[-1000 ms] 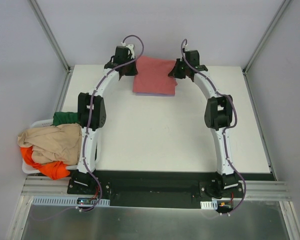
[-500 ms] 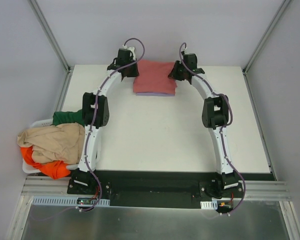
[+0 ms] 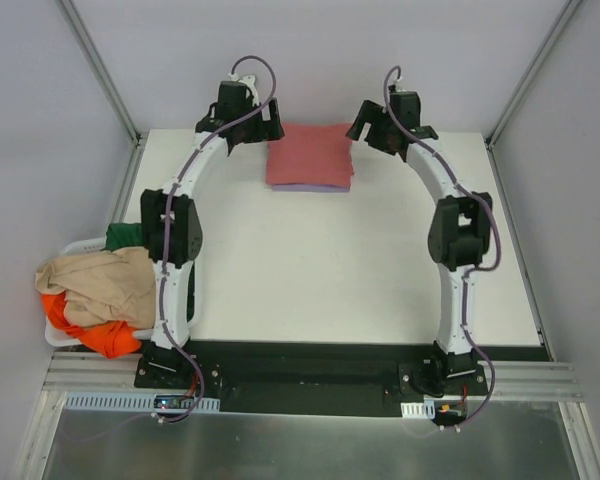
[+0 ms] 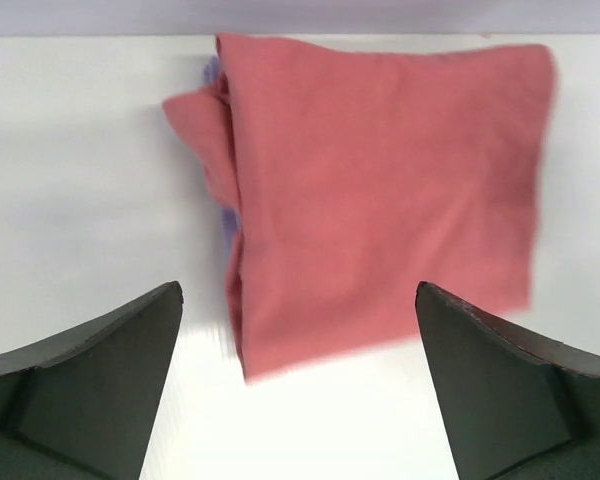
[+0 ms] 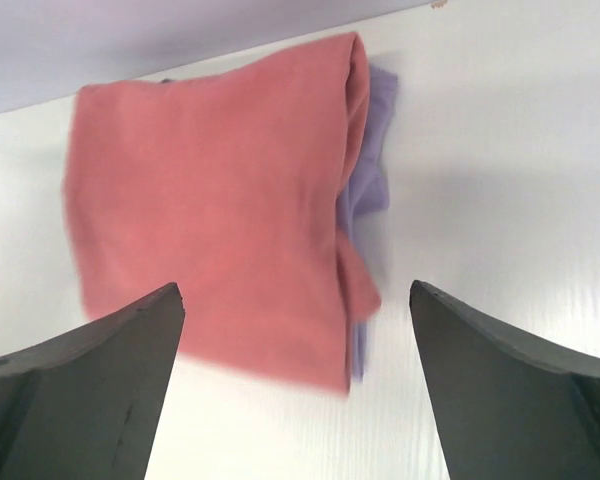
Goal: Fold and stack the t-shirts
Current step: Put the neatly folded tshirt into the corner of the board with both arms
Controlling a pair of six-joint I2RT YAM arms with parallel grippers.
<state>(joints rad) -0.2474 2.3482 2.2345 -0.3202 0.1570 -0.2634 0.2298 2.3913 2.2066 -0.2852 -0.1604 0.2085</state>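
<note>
A white basket (image 3: 78,244) sits beside the table (image 3: 330,270).

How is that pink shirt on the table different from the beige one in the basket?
The pink shirt is folded into a flat rectangle; the beige shirt is crumpled in a heap. The pink shirt lies on a purple shirt at the table's far edge; the beige shirt sits in the white basket at the left, over an orange garment. Both are soft cloth garments.

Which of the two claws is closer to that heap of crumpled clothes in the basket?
Left. The left gripper sits left of the folded pink shirt, on the same side as the heap; the right gripper sits beyond the shirt's other edge, farther away.
</note>
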